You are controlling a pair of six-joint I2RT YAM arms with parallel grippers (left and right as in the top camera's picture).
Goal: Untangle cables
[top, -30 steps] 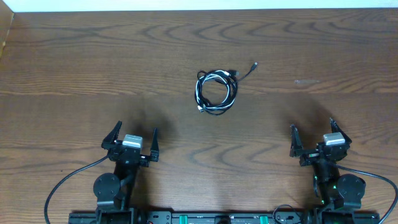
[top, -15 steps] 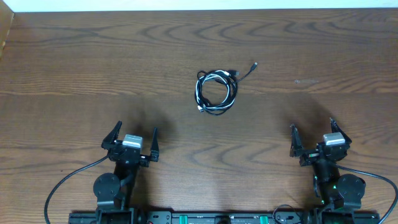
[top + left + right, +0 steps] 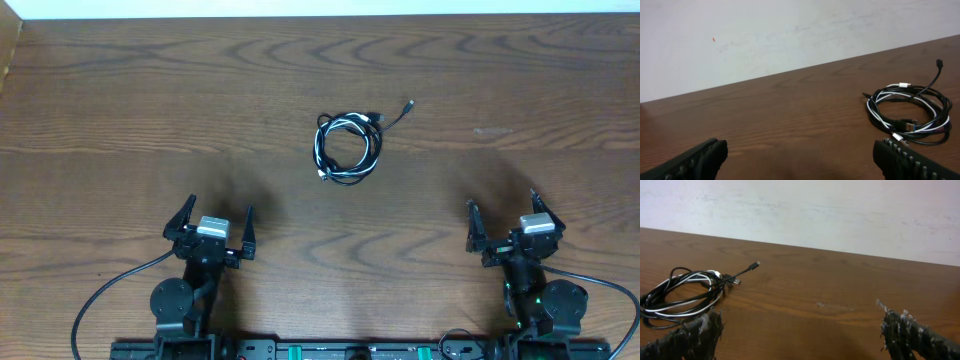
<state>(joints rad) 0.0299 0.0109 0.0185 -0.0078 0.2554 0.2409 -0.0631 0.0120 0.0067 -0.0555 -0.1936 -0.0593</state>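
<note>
The cables (image 3: 348,146) lie as one small tangled coil of black and white cords at the table's middle, with one black plug end (image 3: 408,104) sticking out to the upper right. The coil also shows at the right of the left wrist view (image 3: 907,112) and at the left of the right wrist view (image 3: 682,295). My left gripper (image 3: 212,226) is open and empty near the front left, well short of the coil. My right gripper (image 3: 510,222) is open and empty near the front right.
The wooden table (image 3: 150,100) runs to a white wall at the back. A faint scuff mark (image 3: 492,131) lies right of the coil. The arms' thick black wires (image 3: 110,290) trail at the front edge.
</note>
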